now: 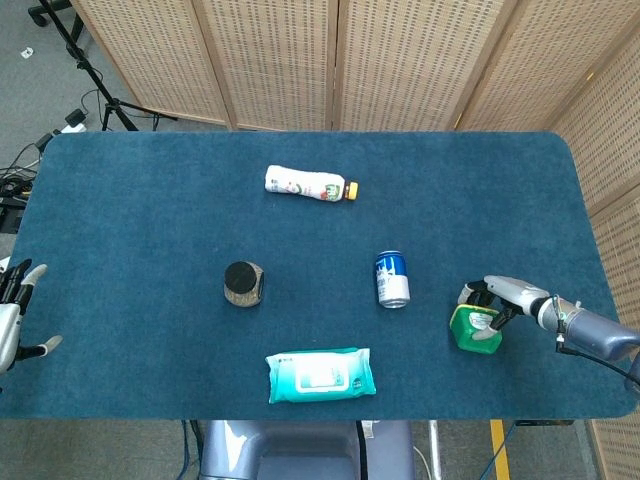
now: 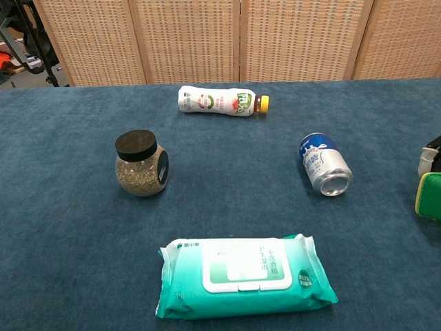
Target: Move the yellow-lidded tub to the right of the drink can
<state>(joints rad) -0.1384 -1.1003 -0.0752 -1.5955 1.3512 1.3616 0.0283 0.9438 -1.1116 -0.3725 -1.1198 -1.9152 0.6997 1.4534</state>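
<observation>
The yellow-lidded tub (image 1: 474,331) shows mostly its green side, tipped over, to the right of and nearer the front than the drink can (image 1: 391,279). My right hand (image 1: 503,299) grips it from the right, with fingers wrapped over its top and side. The chest view catches only a sliver of the tub (image 2: 431,196) at the right border, with a bit of the right hand (image 2: 432,156) above it. The blue and white can (image 2: 324,164) lies on its side, its bottom facing front. My left hand (image 1: 12,327) hangs off the table's left edge, fingers apart and holding nothing.
A white drink bottle (image 1: 311,185) lies at the back centre. A black-lidded jar (image 1: 243,283) stands left of the can. A teal wipes pack (image 1: 321,375) lies near the front edge. The blue table (image 1: 150,220) ends close to the right of the tub.
</observation>
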